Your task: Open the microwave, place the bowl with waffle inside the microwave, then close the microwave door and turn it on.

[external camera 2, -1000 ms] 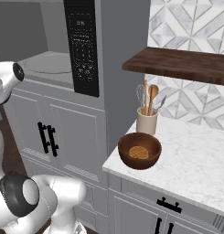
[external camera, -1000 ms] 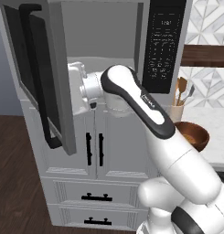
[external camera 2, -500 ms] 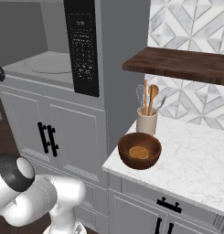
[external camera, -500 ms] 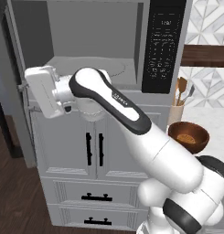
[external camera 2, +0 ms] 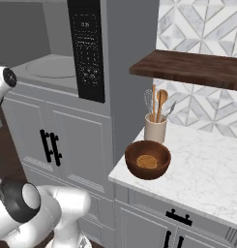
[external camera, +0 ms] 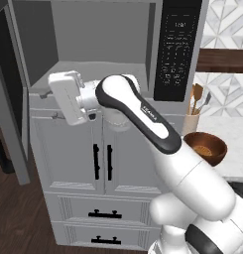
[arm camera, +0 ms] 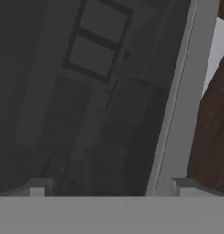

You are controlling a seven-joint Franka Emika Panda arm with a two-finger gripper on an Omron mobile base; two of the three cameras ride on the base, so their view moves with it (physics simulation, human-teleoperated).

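The microwave (external camera: pixel 103 44) stands open, its grey cavity and round turntable (external camera 2: pixel 45 68) bare, with the black keypad (external camera: pixel 177 49) to the right. The microwave door (external camera: pixel 11 89) is swung far out to the left. My white hand (external camera: pixel 67 97) hangs in front of the cavity's lower left corner, pointing at the door. In the hand view my gripper (arm camera: pixel 111 187) is open with nothing between its tips, facing the door's dark window and grey frame (arm camera: pixel 177 105). The bowl with waffle (external camera 2: pixel 148 160) sits on the marble counter's left end, also at the right edge of the left base view (external camera: pixel 205 149).
A beige utensil holder (external camera 2: pixel 155 128) with wooden spoons stands right behind the bowl, under a dark wooden shelf (external camera 2: pixel 187 68). Grey cabinet doors with black handles (external camera: pixel 102 161) and drawers lie below the microwave. The marble counter (external camera 2: pixel 207 169) runs on to the right.
The door has swung from half open to wide open at the far left. My hand followed it left, then drew back a little to the right, jaws open throughout.
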